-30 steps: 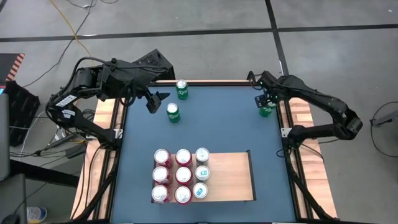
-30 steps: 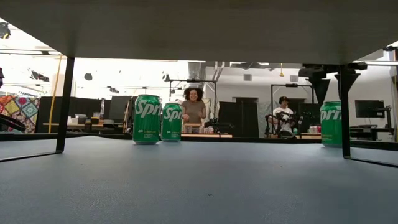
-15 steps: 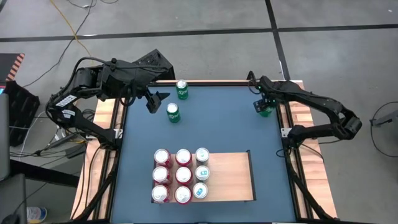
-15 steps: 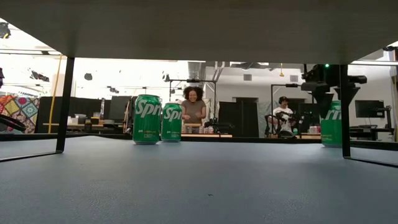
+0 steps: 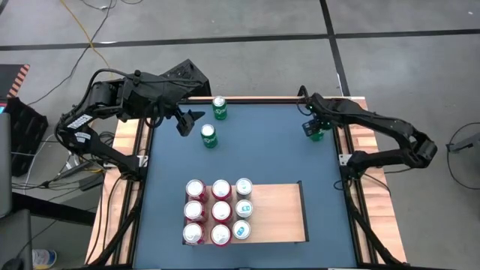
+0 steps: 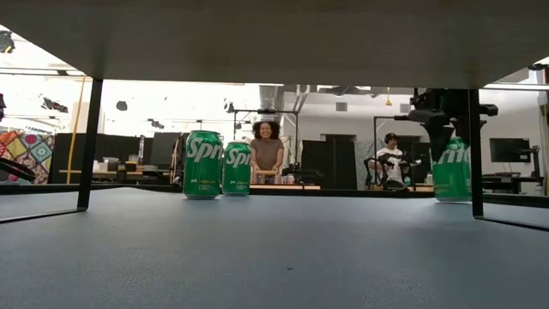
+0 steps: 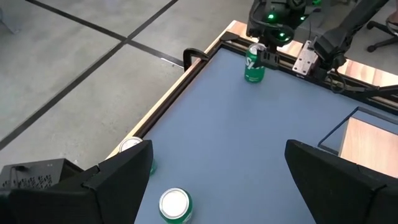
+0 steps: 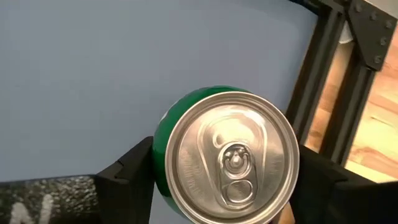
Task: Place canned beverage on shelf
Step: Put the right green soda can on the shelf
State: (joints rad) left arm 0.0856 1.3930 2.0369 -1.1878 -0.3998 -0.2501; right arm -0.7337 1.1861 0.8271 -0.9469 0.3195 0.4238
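Note:
A green can [image 8: 227, 155] stands at the table's far right edge, and my right gripper [image 5: 316, 126] has come down over it and is shut on it; the low view shows this can [image 6: 451, 170] under the dark fingers. Two more green cans [image 5: 219, 107] [image 5: 208, 136] stand at the far left. My left gripper [image 5: 186, 122] hangs open above the table beside them and touches nothing. The shelf [image 5: 277, 214], a pale wooden board at the table's near middle, bears several red and white cans in rows on its left part. My right gripper pinches the green can's upper side wall [image 8: 158, 137] between its two fingers [image 8: 134, 171], one on each opposite side. The fingers come from above, slanting steeply down. The can is close to upright, its silver top showing between them and its base at table level.
Black rails and striped wooden frame [image 5: 358, 150] run along the table's right edge close to the held can. The blue table top [image 5: 270, 150] lies bare between the far cans and the shelf. People show in the room beyond the table in the low view.
My right gripper has sunk over the right green can and its fingers have drawn in onto the can's sides. The can has shifted a little toward the table's left.

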